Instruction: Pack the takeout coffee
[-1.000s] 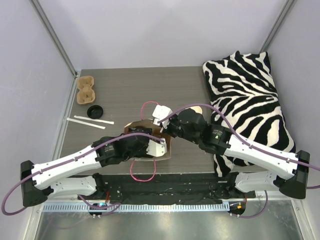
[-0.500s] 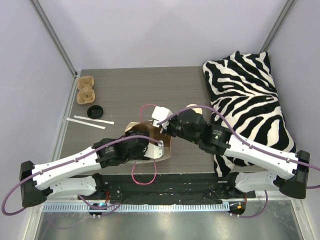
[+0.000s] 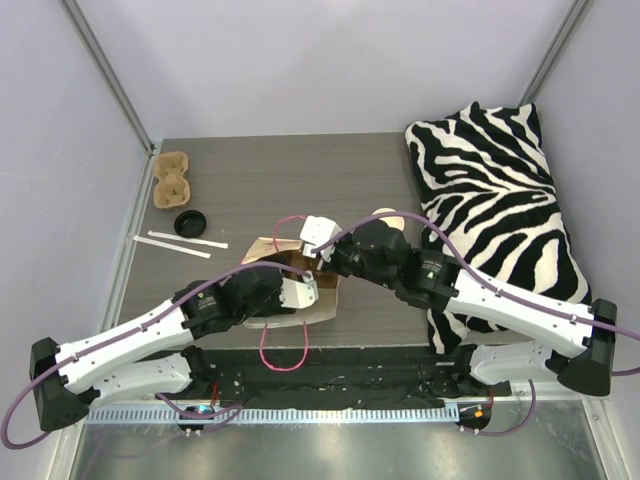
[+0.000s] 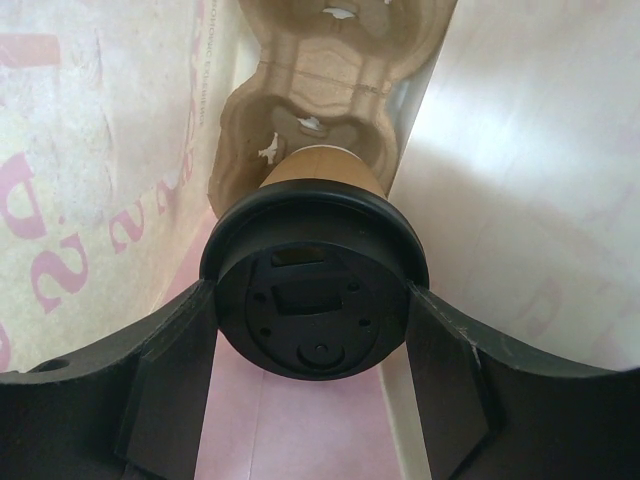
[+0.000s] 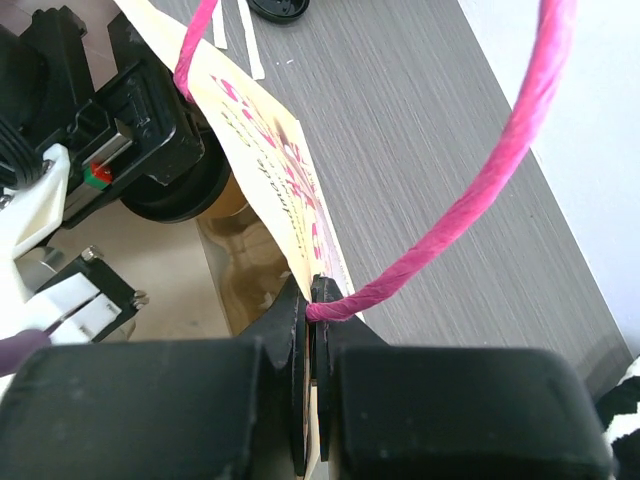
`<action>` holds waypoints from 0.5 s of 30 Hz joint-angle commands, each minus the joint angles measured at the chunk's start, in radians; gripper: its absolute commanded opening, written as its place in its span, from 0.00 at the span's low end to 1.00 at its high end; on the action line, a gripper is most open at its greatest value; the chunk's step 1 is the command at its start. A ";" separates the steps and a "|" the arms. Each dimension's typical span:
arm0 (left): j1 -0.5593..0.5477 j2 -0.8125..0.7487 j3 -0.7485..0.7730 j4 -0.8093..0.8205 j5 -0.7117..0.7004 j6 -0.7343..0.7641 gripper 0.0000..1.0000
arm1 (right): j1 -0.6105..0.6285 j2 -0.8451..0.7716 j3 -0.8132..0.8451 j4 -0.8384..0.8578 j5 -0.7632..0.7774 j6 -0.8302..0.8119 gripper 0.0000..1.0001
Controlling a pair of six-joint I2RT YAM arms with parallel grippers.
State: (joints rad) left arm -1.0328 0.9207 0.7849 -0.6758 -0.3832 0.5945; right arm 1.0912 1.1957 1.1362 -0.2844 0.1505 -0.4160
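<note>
Cup deep inside paper bag, over cardboard tray, clamped at lid by left fingers. Right fingers pinched on bag edge by pink handle. Probably light, crushable: grip stiff lid rim.

zebra-striped cushion, pink bag handle, black lid

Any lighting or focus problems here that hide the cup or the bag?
Top external: even light, sharp, soft shadows only. Left wrist: backlit paper bag glows, its right wall nearly washed out; the lidded cup is readable, the left fingers are dark. Right wrist: the pink handle blurs near the lens; the right gripper is in shadow.
</note>
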 commanded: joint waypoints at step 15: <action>0.036 -0.011 0.025 0.111 -0.031 0.022 0.00 | -0.005 0.033 0.142 -0.035 -0.026 0.118 0.01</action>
State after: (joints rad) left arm -1.0061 0.9131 0.7856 -0.6369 -0.3782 0.5880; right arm 1.0908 1.2346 1.2072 -0.3340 0.1417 -0.3569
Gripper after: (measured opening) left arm 0.724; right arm 0.045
